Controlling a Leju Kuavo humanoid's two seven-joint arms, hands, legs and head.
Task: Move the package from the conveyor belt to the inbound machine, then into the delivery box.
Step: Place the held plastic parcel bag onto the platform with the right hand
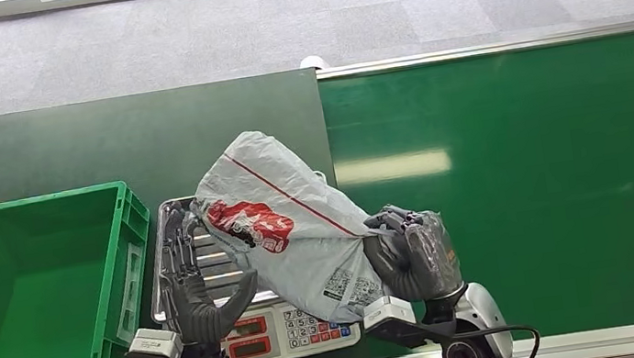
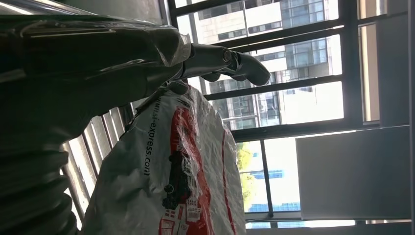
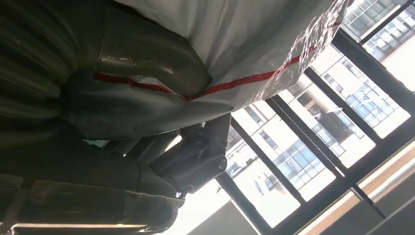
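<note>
Head view: grey-white plastic courier package with red logo (image 1: 288, 229) held up over steel-topped weighing scale with keypad (image 1: 291, 329), long axis 11-to-5 o'clock. My right hand (image 1: 414, 254) grips its 5 o'clock end, fingers wrapped. My left hand (image 1: 195, 283) at its 9 o'clock side, fingers spread, holding nothing. Empty green plastic crate (image 1: 113, 271) further toward 9; left hand nearer, I judge.

Left wrist view: package (image 2: 166, 171) just beside spread fingers (image 2: 230, 61).

Right wrist view: fingers (image 3: 147, 63) pressed into package (image 3: 254, 39).
</note>
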